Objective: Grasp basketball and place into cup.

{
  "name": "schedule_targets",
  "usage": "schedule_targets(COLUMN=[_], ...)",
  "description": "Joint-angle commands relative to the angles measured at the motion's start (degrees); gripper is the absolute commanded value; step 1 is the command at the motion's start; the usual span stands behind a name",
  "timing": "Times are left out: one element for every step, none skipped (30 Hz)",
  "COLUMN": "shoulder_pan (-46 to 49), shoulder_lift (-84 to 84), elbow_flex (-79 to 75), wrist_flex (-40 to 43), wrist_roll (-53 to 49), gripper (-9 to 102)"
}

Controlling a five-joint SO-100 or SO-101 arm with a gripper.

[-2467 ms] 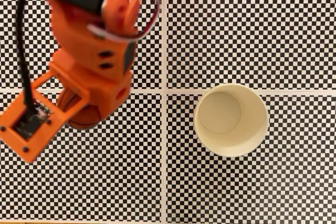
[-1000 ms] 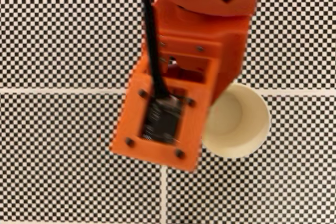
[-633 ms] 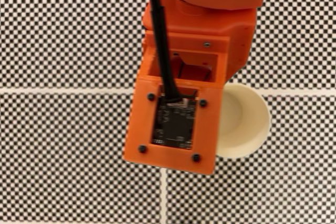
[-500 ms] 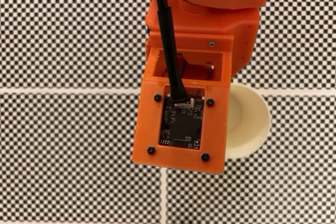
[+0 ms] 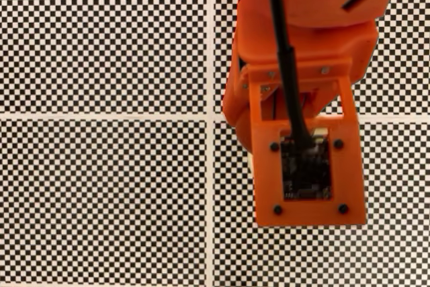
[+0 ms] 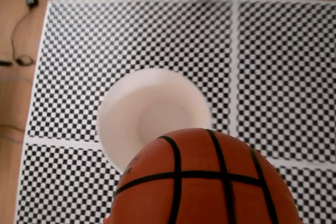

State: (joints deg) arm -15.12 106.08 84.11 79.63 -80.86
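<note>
One basketball [image 6: 202, 179] fills the lower middle of the wrist view, orange-red with black curved seams, close to the lens and partly covering the near rim of the cup [image 6: 152, 116]. A few tiny dark marks sit on the ball's upper left, too small to read. The cup stands upright on the checkered tabletop [image 6: 283, 66], mouth open, its pale inside plain and without print. Beyond the cup, bare wood borders the checkered sheet, and a thin dark cable [image 6: 21, 24] trails there. In the fixed view the orange arm [image 5: 302, 99] hangs above the tabletop, a black cable running to a small circuit board. The hand is pinching the ball.
</note>
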Motion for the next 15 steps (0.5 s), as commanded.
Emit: schedule_targets(shoulder_pan=[-1.2, -1.7, -1.9, -2.1, -2.5, -2.7, -2.9, -3.1, -3.2, -3.3, -3.3, -3.3, -3.3, -3.4, -3.5], shoulder_lift=[-2.3, -3.3, -4.0, -5.0, -5.9, -6.6, -7.2, -7.9, -8.8, -10.1, -11.1, -11.6, -12.1, -12.7, -13.6], elbow_flex=[-6.8, -8.1, -9.1, -10.5, -11.8, -12.8, -13.7, -14.6, -15.6, -17.1, -18.2, -18.7, -19.1, -19.5, -20.4], wrist_flex=[1.6, 1.8, 1.8, 1.8, 1.9, 1.9, 1.9, 1.9, 2.2, 2.8, 3.2, 3.2, 3.2, 3.2, 3.2], wrist_roll=[0.3, 0.5, 0.8, 1.0, 1.1, 1.8, 2.4, 2.6, 2.7, 2.5, 2.6, 2.8, 2.8, 2.9, 3.3], gripper=[26, 26, 26, 26, 27, 28, 28, 28, 28, 28, 29, 28, 28, 29, 30])
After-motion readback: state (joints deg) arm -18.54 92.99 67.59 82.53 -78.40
